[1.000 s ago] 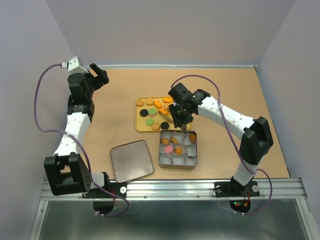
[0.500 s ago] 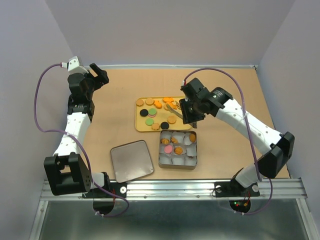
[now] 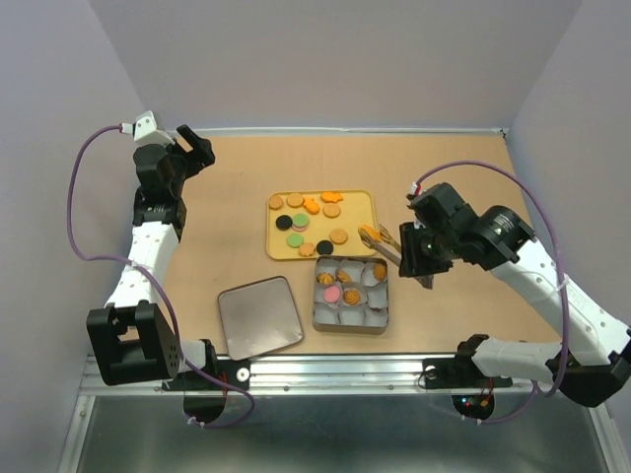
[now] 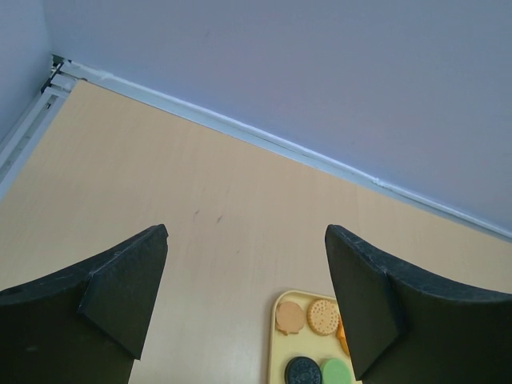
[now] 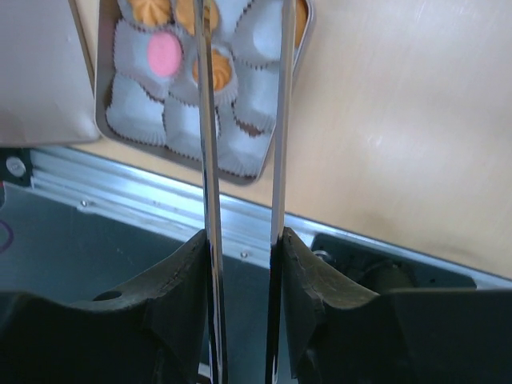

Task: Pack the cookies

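Loose cookies [image 3: 294, 239] in tan, green, black, pink and orange lie on a yellow tray [image 3: 357, 212]. More cookies [image 3: 332, 294] sit in white paper cups inside a metal tin [image 3: 350, 328]. My right gripper [image 3: 422, 258] is shut on metal tongs [image 3: 380, 239], just right of the tin's far right corner. In the right wrist view the gripper [image 5: 242, 240] clamps both tong blades [image 5: 210, 160] over the tin [image 5: 100, 96] and a pink cookie [image 5: 163, 54]; the tips are out of frame. My left gripper [image 3: 197, 148] is open and empty at the back left. In its wrist view [image 4: 246, 232] it sees tray cookies [image 4: 323, 317].
The tin's lid [image 3: 259, 315] lies flat to the left of the tin, near the front edge. The metal rail [image 3: 335, 370] runs along the table's near side. Walls close the table at the back and both sides.
My right arm has swung right and nearer with the tongs, from over the tray to beside the tin's far right corner. The left arm has not moved.
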Action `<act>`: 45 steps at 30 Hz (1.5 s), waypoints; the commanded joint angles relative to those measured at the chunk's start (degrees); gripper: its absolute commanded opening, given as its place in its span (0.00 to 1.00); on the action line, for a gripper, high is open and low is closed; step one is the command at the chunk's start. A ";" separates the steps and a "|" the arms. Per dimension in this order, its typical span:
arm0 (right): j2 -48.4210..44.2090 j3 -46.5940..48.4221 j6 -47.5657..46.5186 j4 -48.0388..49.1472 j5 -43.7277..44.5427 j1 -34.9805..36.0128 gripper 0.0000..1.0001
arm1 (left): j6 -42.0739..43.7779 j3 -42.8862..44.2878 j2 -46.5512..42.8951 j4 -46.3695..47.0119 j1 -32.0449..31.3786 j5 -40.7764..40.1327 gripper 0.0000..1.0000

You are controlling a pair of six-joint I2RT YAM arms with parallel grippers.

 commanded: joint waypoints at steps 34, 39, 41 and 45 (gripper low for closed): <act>-21.43 -19.97 0.80 -4.52 -13.74 -0.34 0.38 | 0.65 -0.82 -1.66 2.58 0.21 0.28 0.90; -21.52 -19.97 0.98 -4.52 -13.39 -0.34 0.44 | 0.82 -0.91 -1.66 2.49 0.30 0.19 0.90; -21.61 -19.88 0.98 -4.52 -13.21 -0.34 0.44 | 0.74 -0.91 -1.75 2.58 0.21 0.02 0.90; -21.78 -19.97 1.07 -4.52 -13.04 -0.34 0.45 | 0.82 -0.82 -1.66 2.40 0.21 0.02 0.90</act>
